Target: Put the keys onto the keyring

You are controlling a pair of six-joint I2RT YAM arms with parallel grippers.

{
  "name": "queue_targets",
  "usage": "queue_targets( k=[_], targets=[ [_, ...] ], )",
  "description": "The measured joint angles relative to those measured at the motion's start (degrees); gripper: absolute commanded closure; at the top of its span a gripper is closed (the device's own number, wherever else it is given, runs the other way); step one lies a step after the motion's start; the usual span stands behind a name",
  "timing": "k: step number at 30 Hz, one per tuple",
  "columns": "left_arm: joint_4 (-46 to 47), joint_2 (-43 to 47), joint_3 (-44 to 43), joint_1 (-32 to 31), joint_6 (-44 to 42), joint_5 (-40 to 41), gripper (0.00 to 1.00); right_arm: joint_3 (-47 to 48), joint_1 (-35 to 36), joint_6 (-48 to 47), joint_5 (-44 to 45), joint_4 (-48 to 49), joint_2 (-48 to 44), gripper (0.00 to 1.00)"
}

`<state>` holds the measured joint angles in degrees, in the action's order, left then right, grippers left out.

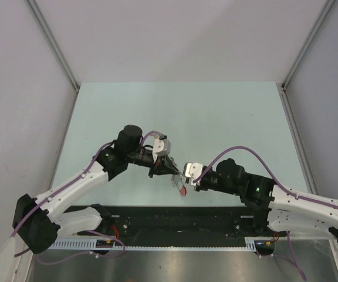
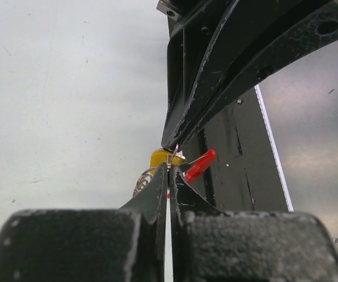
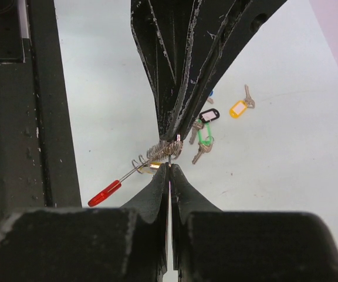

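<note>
- Two arms meet nose to nose above the near edge of the pale green table (image 1: 216,117), the left gripper (image 1: 172,168) and the right gripper (image 1: 186,174) tip to tip.
- The keyring (image 3: 160,151) hangs between them, clear of the table. Its silver coil sits at the meeting point, and its red arc (image 3: 105,193) slants down and away towards the black base rail (image 3: 7,135).
- Left gripper: fingers pressed together, pinching the coil's wire from one side.
- Right gripper: fingers together too — their tips nip the same coil from the opposite side.
- A yellow-tagged key (image 2: 160,157) sits right at the pinch, against the coil; whether it is threaded on cannot be told.
- Loose keys lie on the table beyond — a black-tagged key (image 3: 209,115) and a green-tagged key (image 3: 203,136) touching, an orange-tagged key (image 3: 237,108) just beside them, and a blue sliver (image 3: 210,93) half hidden behind the left fingers.
</note>
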<state>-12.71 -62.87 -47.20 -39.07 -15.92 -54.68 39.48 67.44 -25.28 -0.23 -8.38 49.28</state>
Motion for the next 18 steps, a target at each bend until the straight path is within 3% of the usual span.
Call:
queue_targets(
  k=[9,10,11,14,18],
  targets=[
    [3.3,0.4,1.3,0.4,3.4,0.1,0.97,-0.3,0.2,0.2,-0.2,1.4,0.9,1.00],
    [3.3,0.4,1.4,0.5,3.5,0.2,0.92,-0.3,0.2,0.2,-0.2,1.6,1.3,1.00],
    [3.3,0.4,1.4,0.5,3.5,0.3,0.81,-0.3,0.2,0.2,-0.2,1.8,1.6,1.00],
    [3.6,0.5,1.4,0.6,3.8,1.5,0.67,-0.3,0.2,0.2,0.1,2.3,2.3,1.00],
    [4.5,2.3,1.5,0.8,4.0,4.5,0.35,-0.3,-0.3,0.8,1.1,2.2,3.0,1.00]
  ],
)
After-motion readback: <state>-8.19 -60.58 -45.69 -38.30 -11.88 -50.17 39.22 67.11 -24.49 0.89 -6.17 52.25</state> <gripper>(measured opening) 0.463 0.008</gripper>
